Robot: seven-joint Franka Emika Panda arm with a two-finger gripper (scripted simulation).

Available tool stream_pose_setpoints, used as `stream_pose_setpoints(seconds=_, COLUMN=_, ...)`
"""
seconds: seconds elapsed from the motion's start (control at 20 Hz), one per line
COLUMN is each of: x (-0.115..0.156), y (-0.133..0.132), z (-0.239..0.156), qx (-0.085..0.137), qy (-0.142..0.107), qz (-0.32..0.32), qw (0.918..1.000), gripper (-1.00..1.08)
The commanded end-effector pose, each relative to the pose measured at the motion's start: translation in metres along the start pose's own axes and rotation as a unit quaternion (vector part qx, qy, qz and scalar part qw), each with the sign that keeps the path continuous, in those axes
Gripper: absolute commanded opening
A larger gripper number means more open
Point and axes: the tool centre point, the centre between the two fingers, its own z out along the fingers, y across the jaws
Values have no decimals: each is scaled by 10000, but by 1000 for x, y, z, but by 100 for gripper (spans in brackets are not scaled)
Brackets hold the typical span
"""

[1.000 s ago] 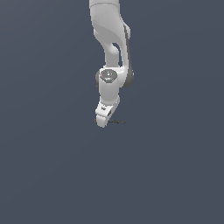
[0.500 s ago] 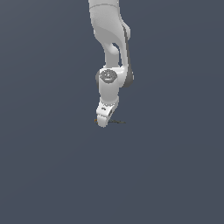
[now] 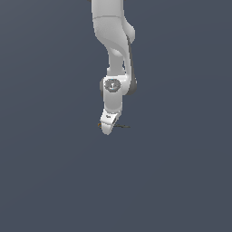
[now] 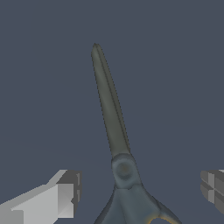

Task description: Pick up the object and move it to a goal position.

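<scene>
Gripper (image 4: pixel 135 192) down low over the floor (image 3: pixel 54 181), jaws spread wide, one white blocky finger (image 4: pixel 48 201) on each side and nothing pinched between. Straddling the object (image 4: pixel 114 127), which lies flat on the floor right under the hand. Up close in the wrist view: closed scissors, long tapering grey-olive blades running to a point, a round pivot screw, handles flaring dark blue-grey with a sliver of orange-yellow rim. Handles cut off by the picture's edge, so loops not fully seen. Second finger barely in, only a grey ribbed corner showing. From the exterior view, hard to make out: just a hair-thin dark line (image 3: pixel 121 126) poking out on the exterior view's right of the white fingertip, an orange speck at the other end. Middle hidden behind the gripper. Arm (image 3: pixel 113 41) smooth, glossy white, top cropped. Floor plain, matte slate-grey.
</scene>
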Motion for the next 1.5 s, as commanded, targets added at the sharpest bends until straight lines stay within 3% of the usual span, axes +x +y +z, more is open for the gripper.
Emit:
stream_pose_setpoints(seconds=0.0, x=0, y=0, z=10, qx=-1, qy=0, qz=-4, qw=10000, gripper=100)
stream_pose_setpoints(seconds=0.3, x=0, y=0, z=20, qx=-1, qy=0, qz=-8, qw=10000, gripper=100)
stream_pose_setpoints(seconds=0.35, x=0, y=0, z=20, qx=-1, qy=0, qz=-8, qw=10000, gripper=-100)
stream_pose_setpoints(seconds=1.0, x=4, y=-1, z=16, qx=-1, qy=7, qz=-46, qw=10000, gripper=-100)
stream_pose_setpoints(seconds=1.45, x=4, y=3, z=-20, qx=-1, qy=3, qz=-47, qw=10000, gripper=-100)
